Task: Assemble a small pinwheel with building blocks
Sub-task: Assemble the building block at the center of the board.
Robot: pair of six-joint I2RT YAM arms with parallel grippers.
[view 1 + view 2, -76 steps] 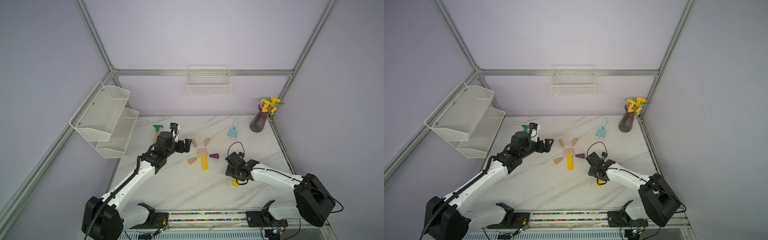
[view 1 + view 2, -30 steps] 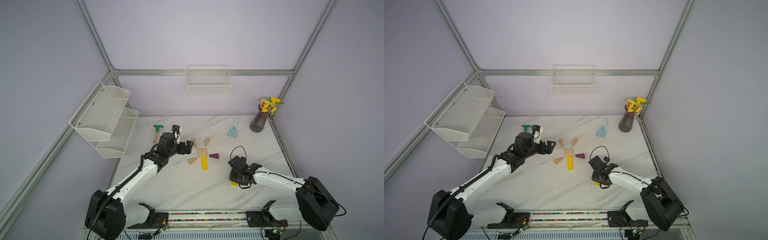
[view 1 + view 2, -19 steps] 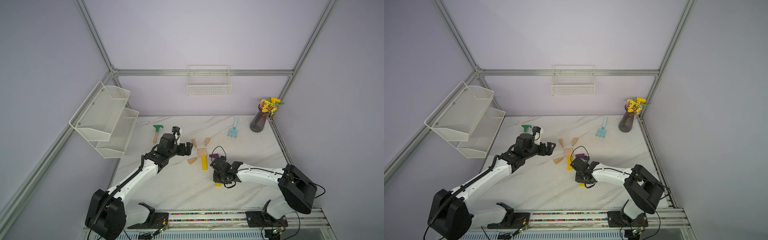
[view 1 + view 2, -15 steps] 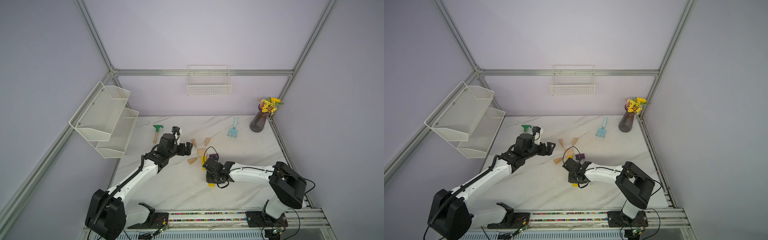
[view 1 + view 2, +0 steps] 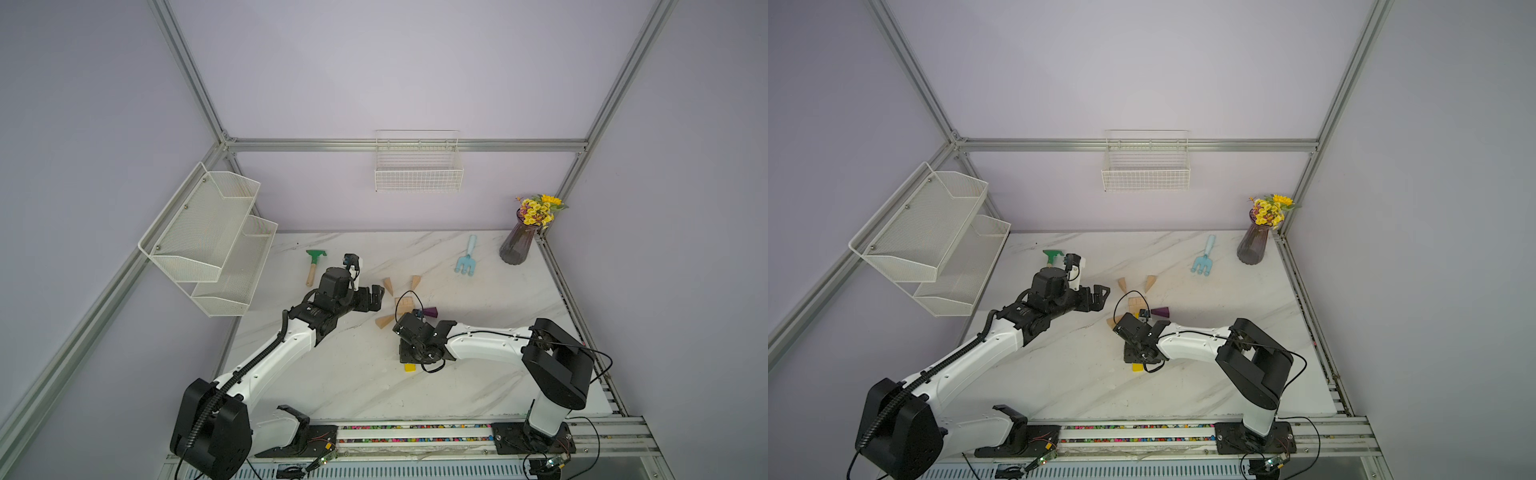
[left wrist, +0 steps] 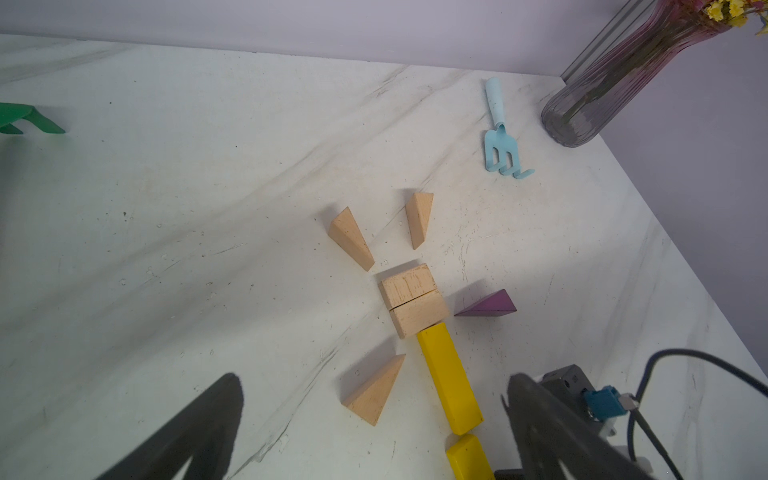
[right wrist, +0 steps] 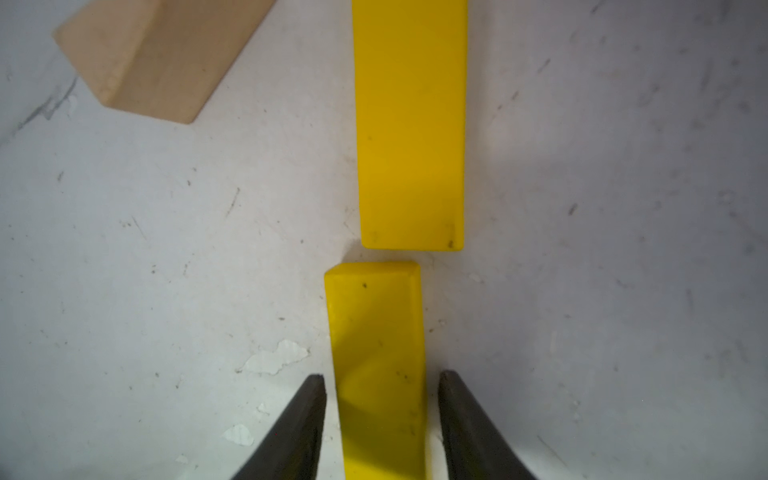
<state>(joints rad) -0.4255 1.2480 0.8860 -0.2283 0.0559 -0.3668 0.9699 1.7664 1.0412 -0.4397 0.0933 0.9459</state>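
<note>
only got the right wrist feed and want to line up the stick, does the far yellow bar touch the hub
observer: yes, in the left wrist view that yellow bar butts against the hub.
operator: other arm in the way
observer: no, the left gripper hangs open and empty beside the hub.
operator: blades all down
observer: yes, three wood wedges and a purple wedge lie around the hub.
</note>
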